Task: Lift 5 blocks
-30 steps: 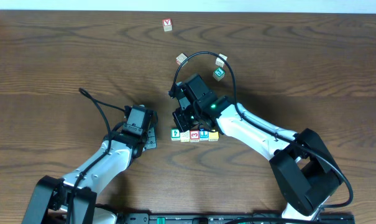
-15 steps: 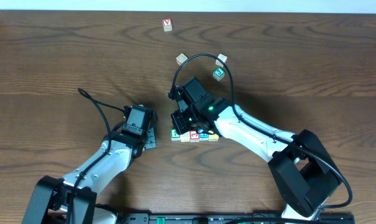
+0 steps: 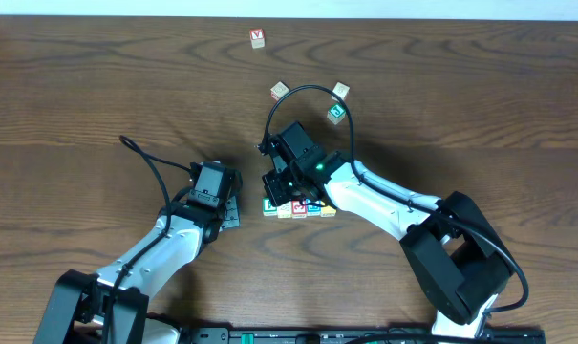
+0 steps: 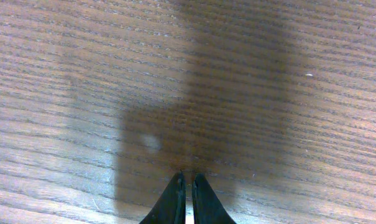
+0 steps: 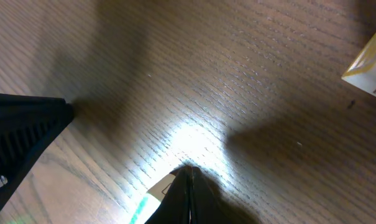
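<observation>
Red-V cube [image 3: 258, 37] near the far edge of the wooden table [image 3: 78, 86] — nearer, left pale cube [image 3: 279, 91], right pale cube [image 3: 340, 91], green-faced cube [image 3: 336, 113]

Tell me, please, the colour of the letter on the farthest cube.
Red; the cube shows best overhead.

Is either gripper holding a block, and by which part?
Nothing held: left gripper shut over bare wooden table; right gripper shut, tips at the small wooden alphabet cubes, gripping none.

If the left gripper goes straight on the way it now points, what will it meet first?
Probably the bare table: the left gripper, shut, points at wood, and its wrist view shows nothing else ahead.
</observation>
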`<state>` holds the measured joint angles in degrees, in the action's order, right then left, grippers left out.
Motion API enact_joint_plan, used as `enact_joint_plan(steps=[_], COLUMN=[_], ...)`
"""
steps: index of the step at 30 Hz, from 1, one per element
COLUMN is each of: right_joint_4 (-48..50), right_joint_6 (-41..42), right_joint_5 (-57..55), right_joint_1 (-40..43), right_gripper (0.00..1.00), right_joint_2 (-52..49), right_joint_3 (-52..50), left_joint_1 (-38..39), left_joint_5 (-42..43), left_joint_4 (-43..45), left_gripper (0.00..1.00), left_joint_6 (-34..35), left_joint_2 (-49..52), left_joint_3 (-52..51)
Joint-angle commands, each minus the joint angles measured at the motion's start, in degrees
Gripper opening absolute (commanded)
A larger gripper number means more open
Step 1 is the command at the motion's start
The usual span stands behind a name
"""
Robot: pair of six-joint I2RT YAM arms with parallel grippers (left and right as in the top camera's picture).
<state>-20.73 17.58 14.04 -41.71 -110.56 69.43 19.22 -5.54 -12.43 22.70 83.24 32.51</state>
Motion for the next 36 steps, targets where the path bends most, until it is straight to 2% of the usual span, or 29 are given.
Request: enact_joint_plan(steps=[1, 36], right_joint_4=[-0.02, -4.37], right_joint_6=[0.63, 0.83], right_joint_5=[0.61, 2.93], right_joint_1=[-0.35, -0.39], right_gripper=[0.01, 0.01], right_joint_2=[-0.35, -0.35], right_joint_3=[0.42, 0.42], left_joint_1=[-0.31, -0.31], left_joint_5=[-1.16, -1.18], left_joint_4=[-0.17, -0.15], left_gripper=[0.07, 0.07], left_joint_6=[0.55, 0.55], left_joint_2=[-0.26, -0.26], left_joint_3=[-0.52, -0.52])
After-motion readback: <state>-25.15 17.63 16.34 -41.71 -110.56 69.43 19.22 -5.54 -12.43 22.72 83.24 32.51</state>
